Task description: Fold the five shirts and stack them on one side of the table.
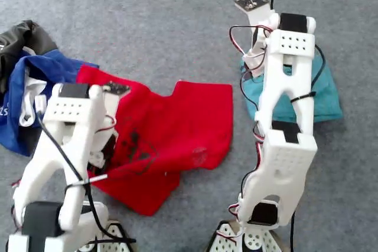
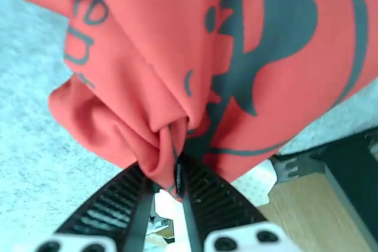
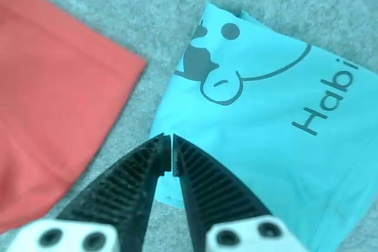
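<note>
Left pincer pinches a bunched edge of the red shirt, likely to draw a fold. Right pincer, pressed together and empty, hangs over the folded teal shirt beside the red one.

Four garments can be counted: one red printed shirt, one folded teal shirt, one blue shirt and one black garment. There are two white plastic arms, the left arm and the right arm.

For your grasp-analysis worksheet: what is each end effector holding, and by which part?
The left end effector pinches a bunched fold of the red shirt beside its print. The right end effector, shut above the teal shirt, holds nothing.
</note>
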